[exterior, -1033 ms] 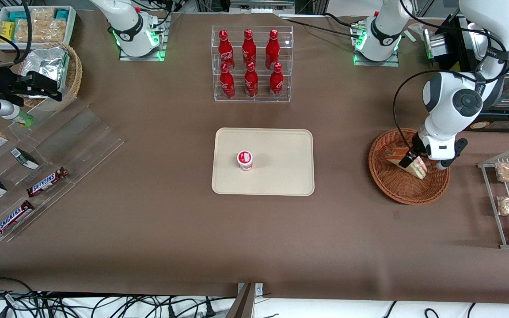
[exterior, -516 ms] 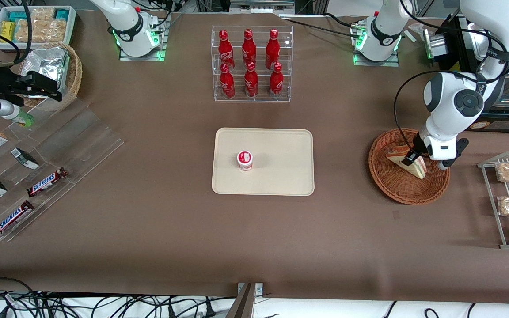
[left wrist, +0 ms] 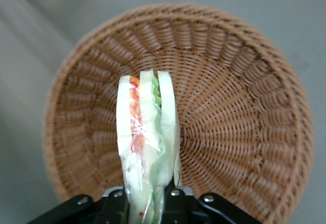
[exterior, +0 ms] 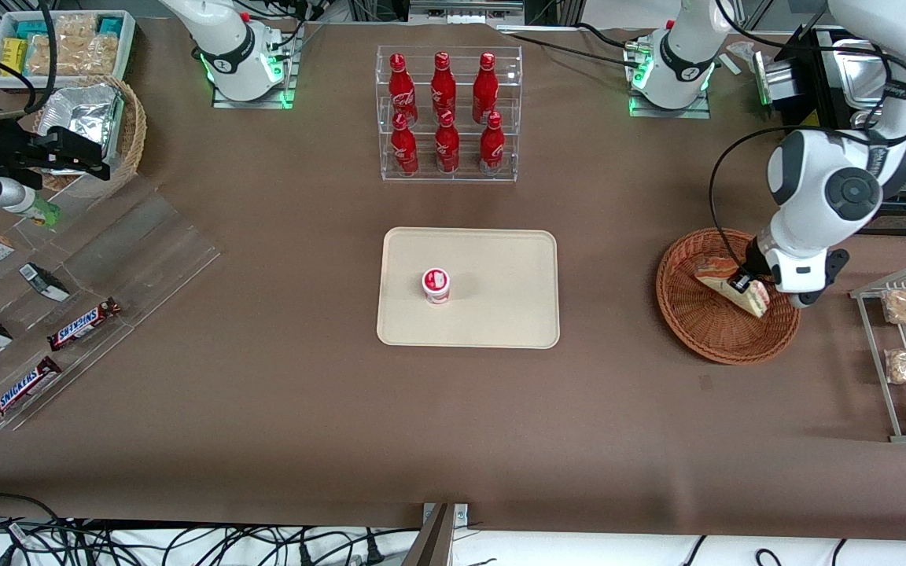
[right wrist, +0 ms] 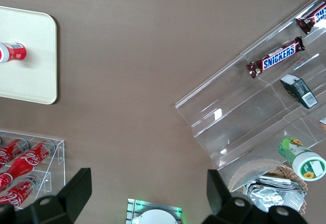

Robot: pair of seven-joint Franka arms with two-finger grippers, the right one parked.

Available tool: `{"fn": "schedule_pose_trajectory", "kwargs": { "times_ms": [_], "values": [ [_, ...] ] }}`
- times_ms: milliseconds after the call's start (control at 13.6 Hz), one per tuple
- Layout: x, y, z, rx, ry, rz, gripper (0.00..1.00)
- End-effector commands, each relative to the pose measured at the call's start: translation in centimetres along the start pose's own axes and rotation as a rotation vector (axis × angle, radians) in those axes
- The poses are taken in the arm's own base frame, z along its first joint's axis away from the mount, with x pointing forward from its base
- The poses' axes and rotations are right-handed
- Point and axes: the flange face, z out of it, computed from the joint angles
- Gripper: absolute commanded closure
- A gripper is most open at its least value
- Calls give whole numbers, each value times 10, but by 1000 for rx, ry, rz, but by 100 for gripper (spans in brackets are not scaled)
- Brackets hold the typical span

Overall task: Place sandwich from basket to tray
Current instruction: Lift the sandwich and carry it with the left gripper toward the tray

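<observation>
**Wicker, film, matt cloth**

The basket (left wrist: 239,86) is rough woven wicker, reddish-brown; the sandwich (left wrist: 147,142) sits in glossy clear film over pale, soft-looking bread, pinched by the gripper (left wrist: 147,203), whose fingers look like matt black plastic; the tray (exterior: 500,314) is smooth matt cream; the table (exterior: 303,409) wears a dull brown cloth; the rack (exterior: 905,358) is bare metal wire.

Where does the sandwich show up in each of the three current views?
Front view: the sandwich is over the basket, held by the gripper.
Left wrist view: the sandwich stands edge-on between the fingers, above the basket.
Right wrist view: not in it.
Shared landmark: the basket.
</observation>
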Motion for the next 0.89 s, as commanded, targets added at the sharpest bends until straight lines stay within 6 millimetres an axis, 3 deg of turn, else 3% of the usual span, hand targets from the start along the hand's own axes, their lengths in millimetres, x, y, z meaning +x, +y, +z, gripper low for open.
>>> {"fn": "schedule_pose_trajectory", "kwargs": {
  "times_ms": [0, 443, 664, 738, 811],
  "values": [
    [7, 15, -63, 50, -6, 98, 100],
    [-4, 50, -173, 7, -97, 267, 100],
    [-40, 80, -198, -32, -111, 430, 100],
    [-57, 97, -212, -64, -100, 506, 100],
    [-73, 114, -212, -75, -108, 560, 100]
  ]
}}
